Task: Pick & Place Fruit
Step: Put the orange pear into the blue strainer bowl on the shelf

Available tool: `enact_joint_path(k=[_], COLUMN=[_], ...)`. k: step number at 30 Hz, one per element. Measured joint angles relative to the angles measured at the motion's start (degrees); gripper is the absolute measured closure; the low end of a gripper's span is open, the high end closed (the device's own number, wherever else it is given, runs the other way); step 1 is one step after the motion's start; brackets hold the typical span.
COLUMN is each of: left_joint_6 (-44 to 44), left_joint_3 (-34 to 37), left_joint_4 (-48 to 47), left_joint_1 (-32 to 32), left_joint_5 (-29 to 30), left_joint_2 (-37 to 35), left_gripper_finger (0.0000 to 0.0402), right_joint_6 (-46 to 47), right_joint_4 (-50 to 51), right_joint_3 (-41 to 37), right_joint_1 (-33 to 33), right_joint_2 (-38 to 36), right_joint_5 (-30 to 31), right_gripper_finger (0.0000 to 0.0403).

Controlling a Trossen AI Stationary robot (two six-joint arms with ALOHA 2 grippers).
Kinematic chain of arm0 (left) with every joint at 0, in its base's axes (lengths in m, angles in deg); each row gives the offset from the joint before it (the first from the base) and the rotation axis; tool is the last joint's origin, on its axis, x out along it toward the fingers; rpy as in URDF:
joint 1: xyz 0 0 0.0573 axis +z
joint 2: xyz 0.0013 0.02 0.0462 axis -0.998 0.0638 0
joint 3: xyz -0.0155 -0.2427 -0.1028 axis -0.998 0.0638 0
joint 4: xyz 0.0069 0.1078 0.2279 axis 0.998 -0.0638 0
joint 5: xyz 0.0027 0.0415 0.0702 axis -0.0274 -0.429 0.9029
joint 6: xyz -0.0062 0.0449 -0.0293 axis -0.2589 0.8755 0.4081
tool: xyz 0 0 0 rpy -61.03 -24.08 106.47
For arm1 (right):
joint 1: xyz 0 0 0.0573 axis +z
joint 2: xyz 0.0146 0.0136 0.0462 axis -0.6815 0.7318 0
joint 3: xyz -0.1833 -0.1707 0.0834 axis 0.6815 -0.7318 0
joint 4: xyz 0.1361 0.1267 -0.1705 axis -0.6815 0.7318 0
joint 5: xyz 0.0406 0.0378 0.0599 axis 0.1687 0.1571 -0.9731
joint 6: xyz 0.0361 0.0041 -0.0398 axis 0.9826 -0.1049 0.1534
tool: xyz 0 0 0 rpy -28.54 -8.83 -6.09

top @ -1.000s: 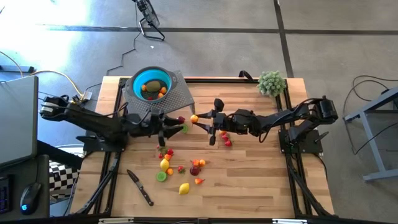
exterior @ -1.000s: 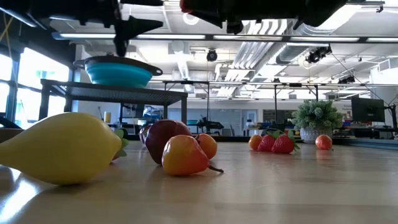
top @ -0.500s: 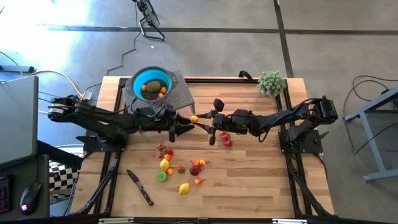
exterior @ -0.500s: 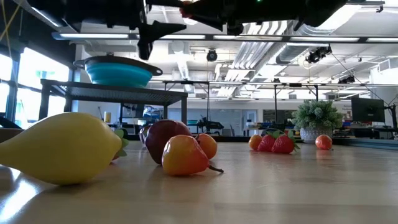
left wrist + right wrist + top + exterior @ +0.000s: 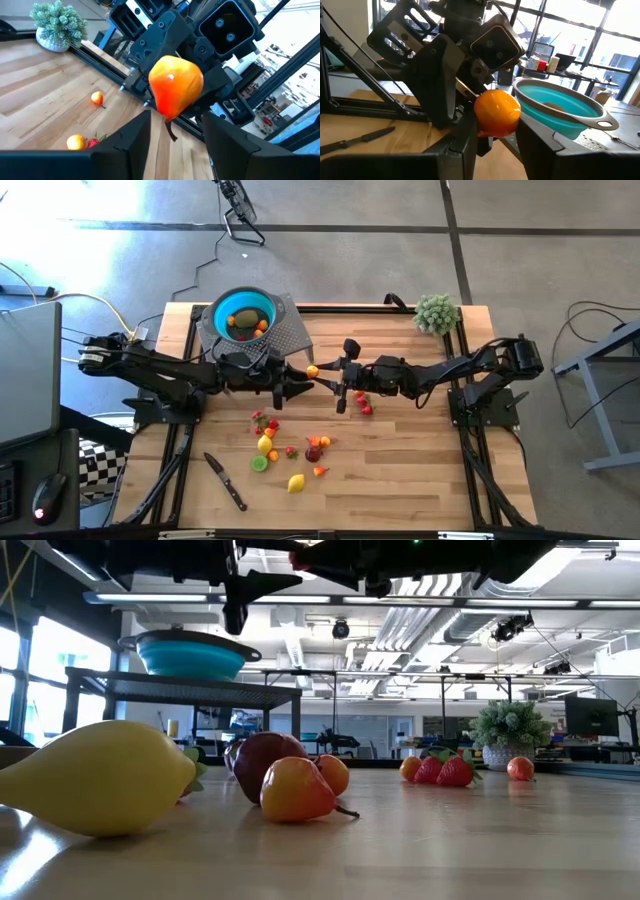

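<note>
Mid-bench, above the surface: right gripper (image 5: pixel 318 373) clamped on a small orange pear (image 5: pixel 312 370), fingers either side of its round body. In the left wrist view the pear (image 5: pixel 175 87) fills the gap ahead, held by the other arm; broad end up, narrowing to a dark stem that points down and a little aside. Long axis runs near vertical in that view, across the line between the two arms.

Left gripper (image 5: pixel 303 387) faces it nose to nose, fingers apart, tips just short of the fruit or beside it; contact cannot be told. Reads as a hand-over from right arm to left.

To do this step well, my judgement: bring the left fingers around the pear's widest part, at right angles to the right gripper's hold so the two pairs do not clash; close firmly before the right one lets go; keep the stem clear of the pads, since a pinch there would let the fruit swing or drop.

Outward: teal bowl (image 5: pixel 243 315) on a raised grey rack (image 5: pixel 290 332) at the back left, a few fruits already in it. More fruit scattered on the bench (image 5: pixel 400 470) toward the front: yellow lemon (image 5: pixel 296 483), lime-green piece (image 5: pixel 259 464), dark maroon one (image 5: pixel 313 453), strawberries (image 5: pixel 366 409) under the right arm.
</note>
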Motion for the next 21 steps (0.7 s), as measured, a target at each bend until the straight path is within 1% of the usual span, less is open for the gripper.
enact_joint_path(k=[11, 14, 16, 21], left_joint_6=[1.42, 1.73, 2.06, 3.23], left_joint_3=[0.02, 0.02, 0.02, 0.04], left_joint_4=[-0.23, -0.30, -0.40, -0.66], left_joint_1=[0.00, 0.00, 0.00, 0.00], left_joint_5=[1.60, 1.93, 1.99, 2.01], left_joint_2=[0.00, 0.00, 0.00, 0.00], left_gripper_finger=[0.0357, 0.0385, 0.0395, 0.0396], right_joint_6=[0.02, 0.02, 0.04, 0.03], right_joint_4=[0.03, 0.04, 0.09, 0.30], right_joint_3=[0.00, 0.02, 0.02, 0.03], right_joint_1=[0.00, 0.00, 0.00, 0.00], right_joint_2=[0.00, 0.00, 0.00, 0.00], right_joint_5=[-0.11, -0.11, -0.11, -0.13], right_gripper_finger=[0.0289, 0.0289, 0.0289, 0.0289])
